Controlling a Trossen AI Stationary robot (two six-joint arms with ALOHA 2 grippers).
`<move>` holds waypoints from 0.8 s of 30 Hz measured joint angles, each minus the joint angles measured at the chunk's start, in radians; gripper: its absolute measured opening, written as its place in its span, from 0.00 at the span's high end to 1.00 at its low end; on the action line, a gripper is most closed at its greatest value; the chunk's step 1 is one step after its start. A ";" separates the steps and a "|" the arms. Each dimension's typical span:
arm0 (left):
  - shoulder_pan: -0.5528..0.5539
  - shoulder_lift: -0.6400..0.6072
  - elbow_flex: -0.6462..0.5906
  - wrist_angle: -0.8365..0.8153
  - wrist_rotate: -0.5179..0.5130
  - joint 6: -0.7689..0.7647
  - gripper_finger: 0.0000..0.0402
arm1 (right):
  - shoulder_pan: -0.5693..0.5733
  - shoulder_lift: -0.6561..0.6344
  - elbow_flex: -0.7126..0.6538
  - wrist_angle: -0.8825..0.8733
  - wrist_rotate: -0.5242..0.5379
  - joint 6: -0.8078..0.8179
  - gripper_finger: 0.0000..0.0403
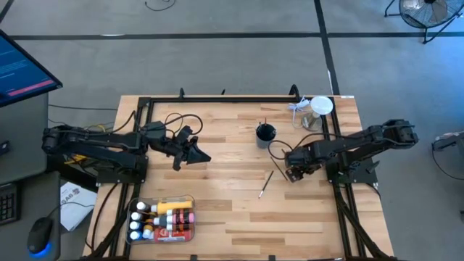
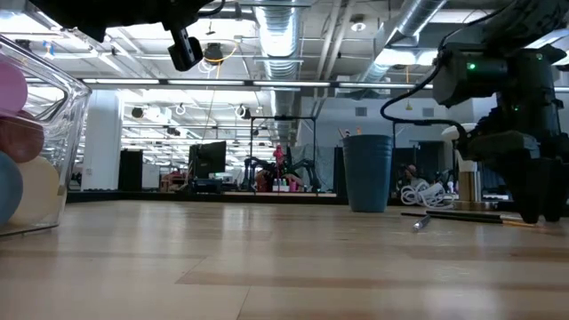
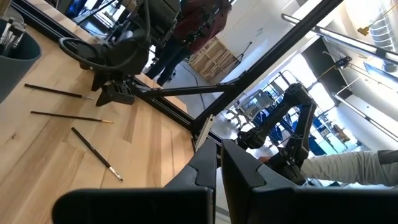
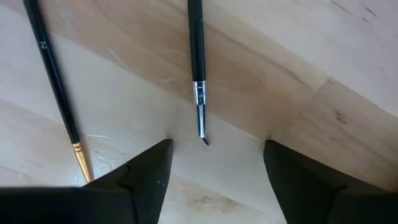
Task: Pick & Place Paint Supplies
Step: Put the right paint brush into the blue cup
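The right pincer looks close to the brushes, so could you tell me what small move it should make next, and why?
Probably close. The right pincer is open, down at the table, and the silver-ferruled brush has its tip lying between the fingers. The gold-ferruled brush lies off to one side, outside the gap. The left pincer waits shut.

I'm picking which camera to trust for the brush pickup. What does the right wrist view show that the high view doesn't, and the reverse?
Only the right wrist view: two brushes up close, a silver-ferruled brush whose tip lies between the open right gripper fingers, and a gold-ferruled brush off to one side.

Only the high view: the tray of paint bottles, the dark cup, the clear jar, another brush lying loose, and the left gripper, shut, raised over the table's left half.

Both: the wooden table and the right gripper low over it.
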State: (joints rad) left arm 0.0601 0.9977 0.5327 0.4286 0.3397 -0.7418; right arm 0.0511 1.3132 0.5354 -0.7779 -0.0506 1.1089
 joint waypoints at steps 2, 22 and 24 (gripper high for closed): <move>0.000 0.000 0.000 0.000 0.000 0.002 1.00 | 0.020 0.000 0.000 0.004 0.012 0.033 0.41; 0.000 0.000 0.000 0.000 0.000 0.027 1.00 | 0.037 0.000 0.001 0.041 0.076 0.187 0.66; 0.000 0.000 0.000 0.001 0.001 0.027 1.00 | 0.037 0.000 0.001 0.043 0.083 0.191 0.67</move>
State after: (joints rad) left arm 0.0601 0.9976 0.5327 0.4294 0.3405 -0.7151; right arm 0.0883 1.3132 0.5365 -0.7347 0.0321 1.3000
